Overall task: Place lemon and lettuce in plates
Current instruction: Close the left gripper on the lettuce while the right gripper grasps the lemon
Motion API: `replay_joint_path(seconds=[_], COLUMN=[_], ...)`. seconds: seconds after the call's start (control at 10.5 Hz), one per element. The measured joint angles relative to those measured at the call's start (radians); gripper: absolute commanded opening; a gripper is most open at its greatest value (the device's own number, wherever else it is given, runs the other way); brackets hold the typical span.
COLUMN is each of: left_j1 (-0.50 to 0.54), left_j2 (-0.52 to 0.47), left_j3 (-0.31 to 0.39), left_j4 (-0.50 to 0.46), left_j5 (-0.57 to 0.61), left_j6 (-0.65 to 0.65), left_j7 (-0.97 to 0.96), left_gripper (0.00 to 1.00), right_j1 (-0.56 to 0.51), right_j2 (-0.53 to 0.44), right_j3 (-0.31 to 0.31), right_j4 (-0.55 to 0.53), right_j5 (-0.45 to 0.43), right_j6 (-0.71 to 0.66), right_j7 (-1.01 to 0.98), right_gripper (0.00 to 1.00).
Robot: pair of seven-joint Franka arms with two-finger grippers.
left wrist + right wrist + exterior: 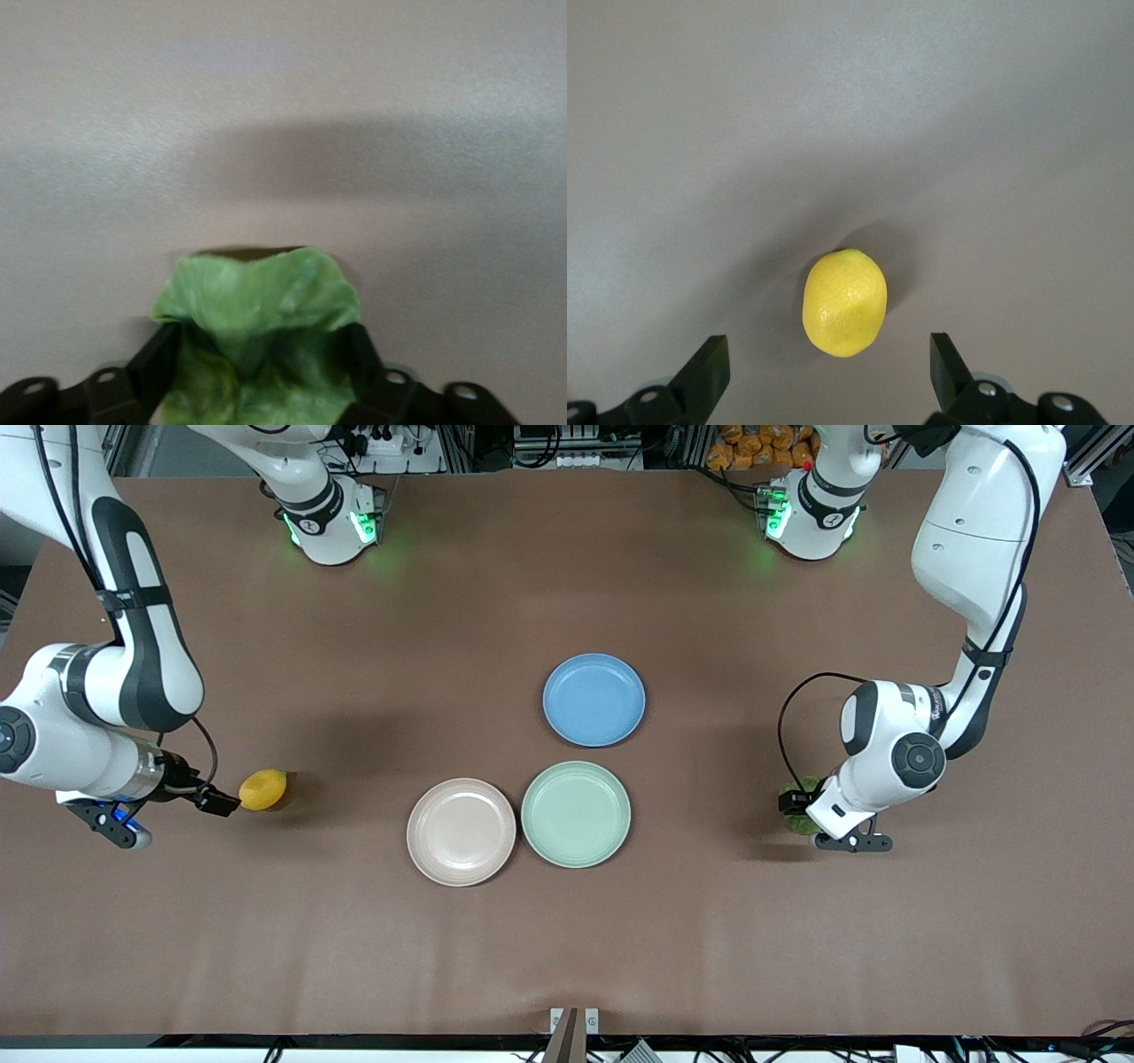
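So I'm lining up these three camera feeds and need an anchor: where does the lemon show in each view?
Front view: the lemon lies on the brown table toward the right arm's end, just ahead of the right gripper.
Right wrist view: the lemon sits on the table between the open fingers, not touched.
Left wrist view: not in it; only the lettuce shows.
Shared landmark: the right gripper's black fingers beside the lemon.

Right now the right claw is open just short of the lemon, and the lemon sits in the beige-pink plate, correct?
Not quite. The right claw is open by the lemon, but the front view shows the lemon on the bare table, toward the right arm's end.
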Motion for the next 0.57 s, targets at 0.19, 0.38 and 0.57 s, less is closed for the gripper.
replay_joint_path(seconds=[0.19, 0.38, 0.57], left_j1=[0.000, -0.002, 0.000], left_j2=[-0.004, -0.008, -0.009], left_j3=[0.002, 0.000, 0.005], left_j4=[0.006, 0.010, 0.010], left_j5=[0.002, 0.059, 0.074], left_j6=[-0.001, -0.002, -0.004], left_j7=[0.000, 0.001, 0.001], left_gripper=[0.12, 0.02, 0.00], right_j1=[0.000, 0.000, 0.000], right_j2=[0.004, 0.006, 0.009], right_j3=[0.000, 0.000, 0.000], right_j4=[0.001, 0.001, -0.001], right_j5=[-0.001, -0.001, -0.001], right_j6=[0.005, 0.021, 0.022], right_j7=[0.011, 0.050, 0.067], right_gripper=[1.00, 1.00, 1.00])
